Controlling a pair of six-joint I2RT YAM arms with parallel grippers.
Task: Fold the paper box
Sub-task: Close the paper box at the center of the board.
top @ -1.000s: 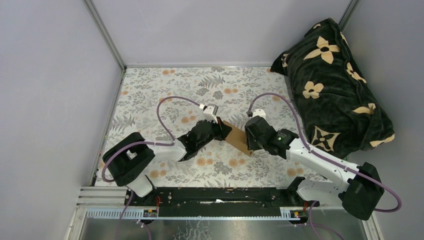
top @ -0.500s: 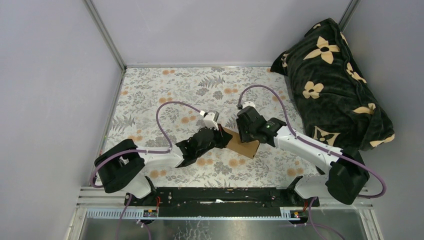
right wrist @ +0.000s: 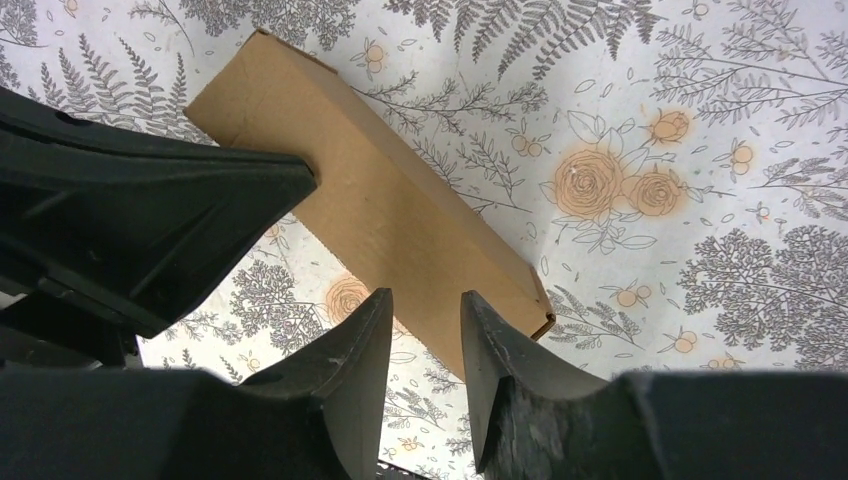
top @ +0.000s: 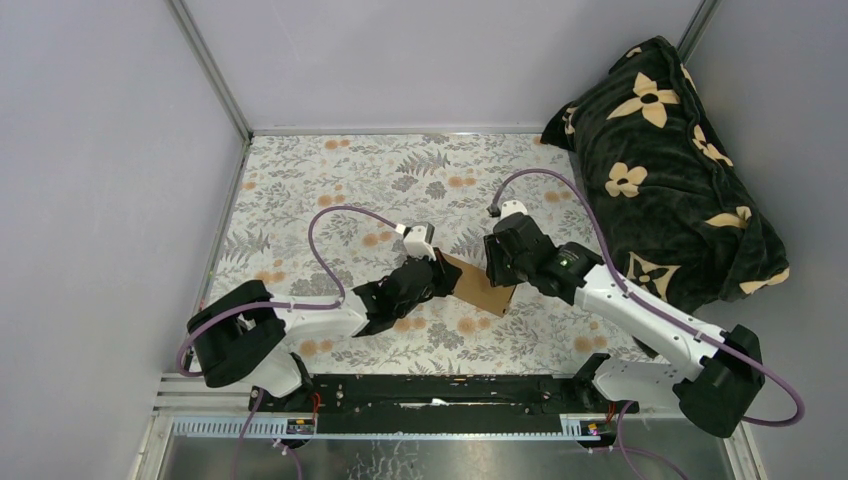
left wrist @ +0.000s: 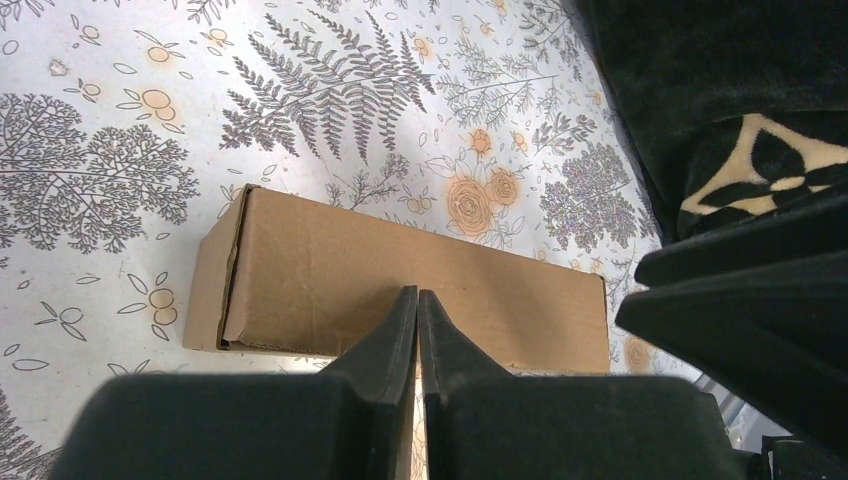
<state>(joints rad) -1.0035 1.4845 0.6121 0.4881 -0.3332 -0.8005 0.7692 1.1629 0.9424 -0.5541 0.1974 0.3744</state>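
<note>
The paper box [top: 482, 285] lies flat on the floral surface [top: 330, 180], between the two hands and near the middle of the work area. The dark flowered blanket [top: 660, 160] is well apart, at the far right.

The left hand [left wrist: 417, 298] has its fingers pressed together into a single wedge. Their tips are at the broad face of the box and hold nothing. The right hand [right wrist: 420, 305] is partly spread over the opposite side, toward one end, and the cardboard shows through the gap rather than being pinched.

The step appears to be pressing and squaring the body. The left wedge would do best as a steady stop against that face while the right hand works a crease or end flap. Pushing should follow the score lines, since a slanted shove would probably slide the light box across the cloth.

The box is plain, unprinted brown cardboard, long and low, with crisp edges. In the left wrist view one short end shows a dark seam, so that end may not be tucked shut.
</note>
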